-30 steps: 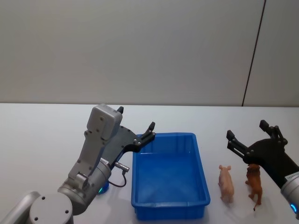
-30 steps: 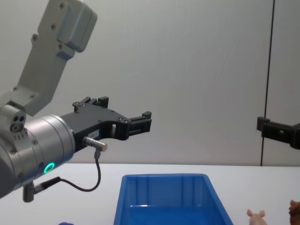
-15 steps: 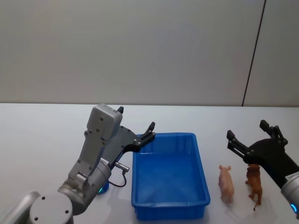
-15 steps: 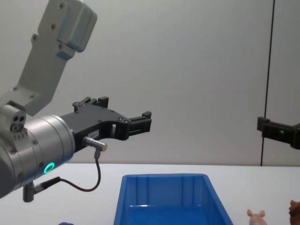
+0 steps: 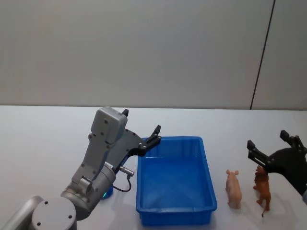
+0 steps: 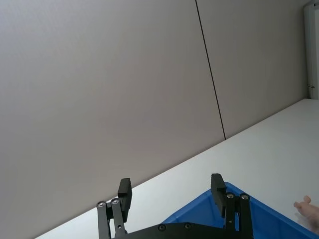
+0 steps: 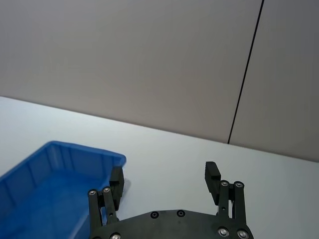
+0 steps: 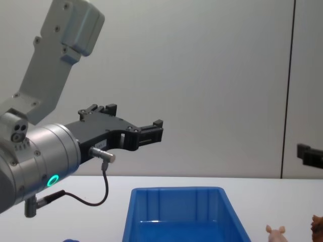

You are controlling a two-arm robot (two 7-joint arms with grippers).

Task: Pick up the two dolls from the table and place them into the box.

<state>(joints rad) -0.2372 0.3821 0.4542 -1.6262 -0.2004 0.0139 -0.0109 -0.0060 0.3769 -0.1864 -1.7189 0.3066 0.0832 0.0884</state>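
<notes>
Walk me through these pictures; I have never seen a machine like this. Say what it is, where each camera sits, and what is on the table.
This is a two-armed robot, and each arm ends in a black two-fingered gripper. One picture looks down from its head, one looks forward from its chest, and one comes from each wrist, looking past the fingers. On the white table are a blue plastic box and, to its right, a pink pig toy and a brown animal toy. The left gripper hangs open near the box's far left corner. The right gripper hangs open by the brown toy. Neither holds anything.
</notes>
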